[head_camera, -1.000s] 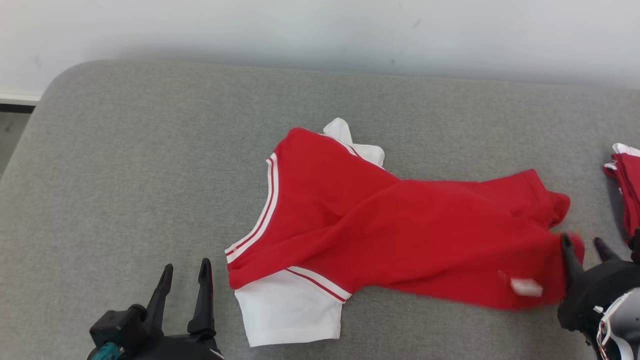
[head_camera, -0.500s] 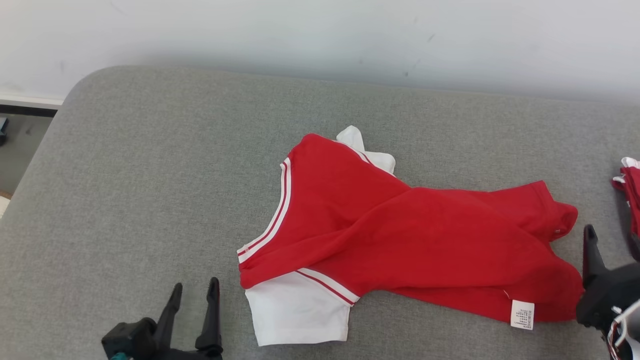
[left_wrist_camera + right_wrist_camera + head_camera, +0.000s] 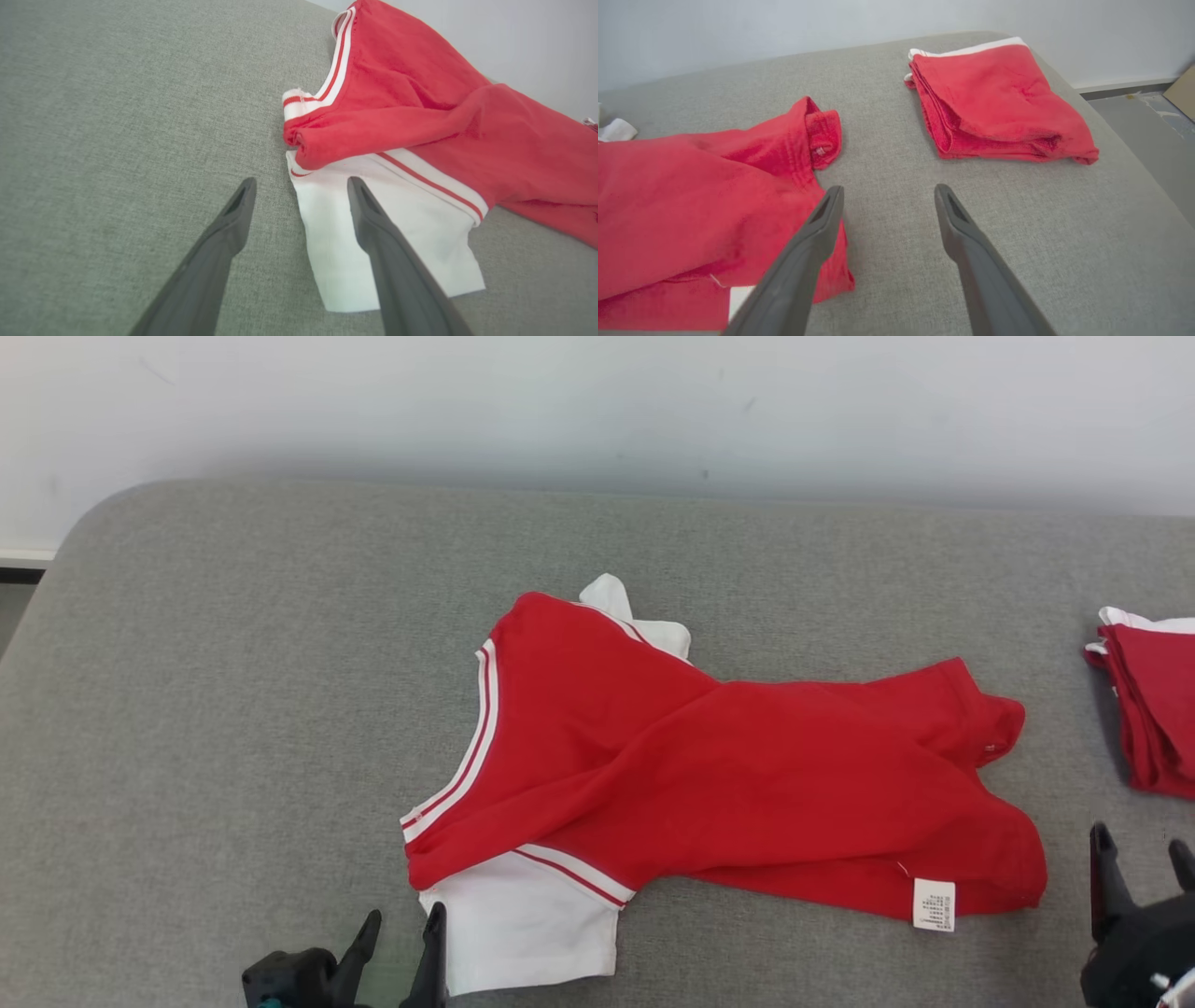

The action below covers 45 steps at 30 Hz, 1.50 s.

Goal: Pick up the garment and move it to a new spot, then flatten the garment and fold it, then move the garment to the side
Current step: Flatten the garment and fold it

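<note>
Garment [image 3: 728,775]: a red top with white sleeves and striped trim. It lies crumpled and twisted near the middle of the grey padded surface [image 3: 233,709], its body stretched toward the robot's right.
White sleeve [image 3: 532,924]: spread flat at the garment's near-left end, partly under a red fold.
Care tag [image 3: 934,904]: white, at the near-right hem corner, facing up.
Left gripper [image 3: 401,933]: fingers spread wide, holding nothing. One finger is over the white sleeve's edge and the other over bare fabric; whether either touches cannot be told.
Right gripper [image 3: 1141,845]: fingers wide apart and empty. It sits just beside the garment's right end, over bare surface between the garment and the folded pile.
Folded pile [image 3: 1153,709]: red cloth with a white edge, neatly folded at the surface's far right, apart from the garment.
Wall [image 3: 597,401]: pale, behind the surface.
</note>
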{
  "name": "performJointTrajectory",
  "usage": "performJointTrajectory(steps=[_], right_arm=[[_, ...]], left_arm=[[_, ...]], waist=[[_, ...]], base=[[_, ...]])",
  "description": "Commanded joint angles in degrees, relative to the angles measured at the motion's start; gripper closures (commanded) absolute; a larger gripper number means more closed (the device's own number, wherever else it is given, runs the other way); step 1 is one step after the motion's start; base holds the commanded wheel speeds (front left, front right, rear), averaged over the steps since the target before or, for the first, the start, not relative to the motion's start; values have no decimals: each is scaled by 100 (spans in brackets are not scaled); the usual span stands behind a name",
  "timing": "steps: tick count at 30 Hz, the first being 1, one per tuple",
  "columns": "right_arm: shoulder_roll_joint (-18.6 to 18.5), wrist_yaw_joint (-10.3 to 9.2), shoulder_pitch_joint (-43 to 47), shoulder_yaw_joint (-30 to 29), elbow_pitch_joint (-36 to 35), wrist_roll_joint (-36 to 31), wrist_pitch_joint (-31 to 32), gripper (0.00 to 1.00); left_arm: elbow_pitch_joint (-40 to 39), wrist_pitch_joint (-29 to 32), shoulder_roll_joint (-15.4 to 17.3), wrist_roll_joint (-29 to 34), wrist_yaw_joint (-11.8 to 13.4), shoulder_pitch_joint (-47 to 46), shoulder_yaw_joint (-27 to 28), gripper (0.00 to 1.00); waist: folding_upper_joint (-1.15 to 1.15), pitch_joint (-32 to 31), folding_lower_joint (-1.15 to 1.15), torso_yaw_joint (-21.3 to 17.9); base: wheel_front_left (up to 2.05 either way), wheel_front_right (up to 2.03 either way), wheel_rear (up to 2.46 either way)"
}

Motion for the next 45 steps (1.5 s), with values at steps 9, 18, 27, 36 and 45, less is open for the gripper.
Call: performJointTrajectory(steps=[9,18,27,36,45], right_arm=[[3,-14,550,400,436,133,-157,0],[1,-14,448,674,805,145,-390,0],[2,-14,404,583,832,80,-451,0],[3,-14,268,505,836,60,-360,0],[2,-14,260,632,771,-41,-232,0]], left_arm=[[238,-136,-65,-13,181,160,34,0],[458,48,-134,-126,194,-18,-14,0],[485,719,-114,-407,110,266,-186,0],[-87,1070,21,-448,202,501,-325,0],[61,1058,12,-401,235,514,-397,91]], waist=[[0,105,0,-284],[0,143,0,-319],[0,163,0,-312],[0,232,0,-261],[0,176,0,-276]], base=[[0,0,0],[0,0,0],[0,0,0],[0,0,0],[0,0,0]])
